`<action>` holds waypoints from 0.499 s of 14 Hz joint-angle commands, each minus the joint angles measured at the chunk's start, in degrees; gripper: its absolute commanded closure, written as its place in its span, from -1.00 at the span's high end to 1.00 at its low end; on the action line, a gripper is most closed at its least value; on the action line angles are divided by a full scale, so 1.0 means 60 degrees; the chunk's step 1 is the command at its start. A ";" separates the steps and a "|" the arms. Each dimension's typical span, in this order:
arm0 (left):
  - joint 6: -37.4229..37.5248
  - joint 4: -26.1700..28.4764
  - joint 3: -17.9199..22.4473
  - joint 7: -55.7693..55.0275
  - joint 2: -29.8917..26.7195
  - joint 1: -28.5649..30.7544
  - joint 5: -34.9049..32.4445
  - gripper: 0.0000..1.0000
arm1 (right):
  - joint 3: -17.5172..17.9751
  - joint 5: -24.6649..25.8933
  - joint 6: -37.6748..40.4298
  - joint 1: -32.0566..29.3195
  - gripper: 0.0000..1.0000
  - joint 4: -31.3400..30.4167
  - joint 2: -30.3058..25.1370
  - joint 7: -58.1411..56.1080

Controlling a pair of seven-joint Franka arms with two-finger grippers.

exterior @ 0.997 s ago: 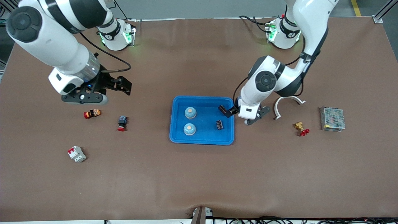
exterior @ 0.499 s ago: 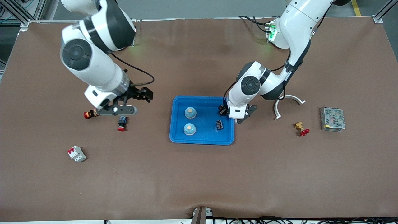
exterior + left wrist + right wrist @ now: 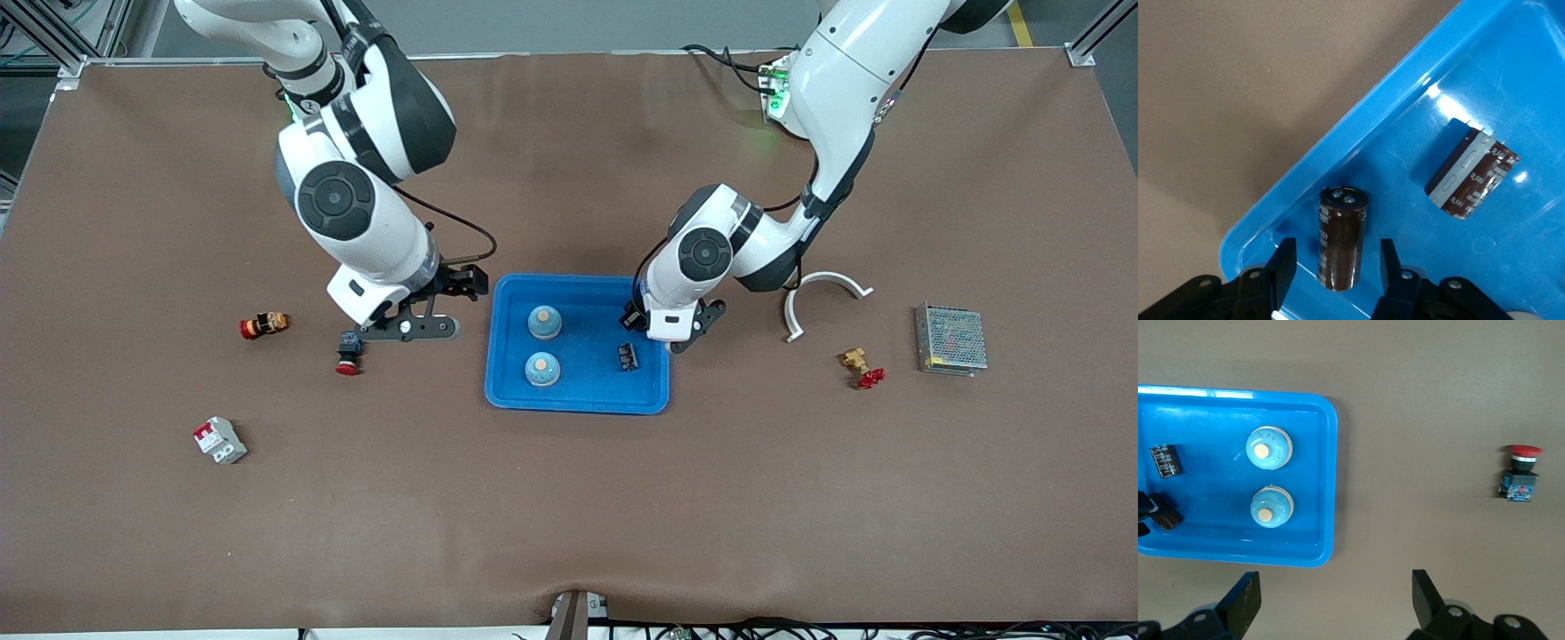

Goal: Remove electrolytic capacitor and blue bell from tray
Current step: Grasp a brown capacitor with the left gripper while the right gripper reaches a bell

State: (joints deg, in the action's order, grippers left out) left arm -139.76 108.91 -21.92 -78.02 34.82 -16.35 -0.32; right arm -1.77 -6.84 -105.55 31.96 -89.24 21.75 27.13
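The left gripper (image 3: 1331,267) had dropped into the blue tray (image 3: 1338,153), its jaws narrowed around an electrolytic capacitor (image 3: 1341,237), not visibly gripping; pickup looked imminent. The right gripper (image 3: 1335,593), wide open, had swung beside the tray.

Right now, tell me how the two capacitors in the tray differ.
One capacitor lies on its side between the left gripper fingers at the tray corner; the other capacitor also rests on its side, ungripped. The first capacitor shows its terminal end, the other capacitor its grey stripe. Both are dark brown cylinders.
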 commanded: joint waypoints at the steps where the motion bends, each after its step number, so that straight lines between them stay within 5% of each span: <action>1: -0.0086 -0.0280 0.0050 -0.0194 0.0260 -0.0102 -0.0020 0.05 | -0.0100 -0.0046 -0.0643 0.0444 1.00 -0.0170 0.0256 0.0791; 5: -0.0261 -0.0412 0.0050 -0.0194 0.0509 -0.0102 -0.0020 -0.20 | -0.0115 -0.0002 -0.1172 0.0942 1.00 -0.0347 0.0592 0.1088; 7: -0.0262 -0.0412 0.0051 -0.0194 0.0480 -0.0102 -0.0020 -0.87 | -0.0115 -0.0002 -0.1813 0.1089 1.00 -0.0682 0.0695 0.1394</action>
State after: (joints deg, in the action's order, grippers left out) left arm -140.80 107.53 -21.90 -78.04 37.19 -16.36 -0.32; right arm -1.79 -6.83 -113.28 37.34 -91.49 25.74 33.26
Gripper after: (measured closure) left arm 0.604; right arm 0.000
